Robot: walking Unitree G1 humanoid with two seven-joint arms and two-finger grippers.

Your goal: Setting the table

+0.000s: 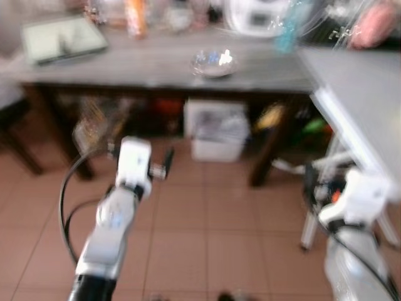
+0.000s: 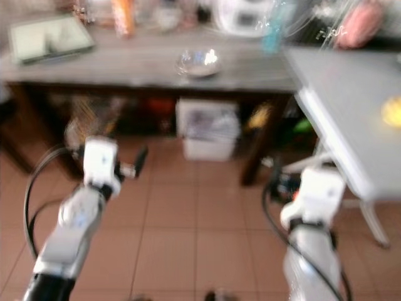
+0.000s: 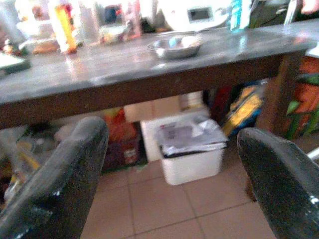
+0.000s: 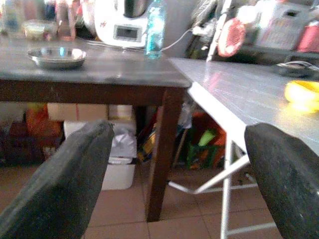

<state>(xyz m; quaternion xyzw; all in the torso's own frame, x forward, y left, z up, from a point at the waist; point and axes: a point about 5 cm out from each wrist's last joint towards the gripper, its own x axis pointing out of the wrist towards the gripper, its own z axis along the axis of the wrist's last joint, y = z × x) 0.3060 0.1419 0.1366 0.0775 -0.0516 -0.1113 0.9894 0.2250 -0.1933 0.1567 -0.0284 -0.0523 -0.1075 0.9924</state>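
A shiny metal bowl sits near the middle of a long dark wooden table ahead of me. To the right stands a white folding table with a yellow object on it. My left gripper is open and empty, held at about table-top height over the tiled floor and facing the dark table's front edge. My right gripper is also open and empty, pointing at the corner where the two tables meet. Both head views are blurred.
A white bin and bags crowd the space under the dark table. Bottles, jars, a white appliance and a blue bottle line its far side. A flat grey tray lies at its left end.
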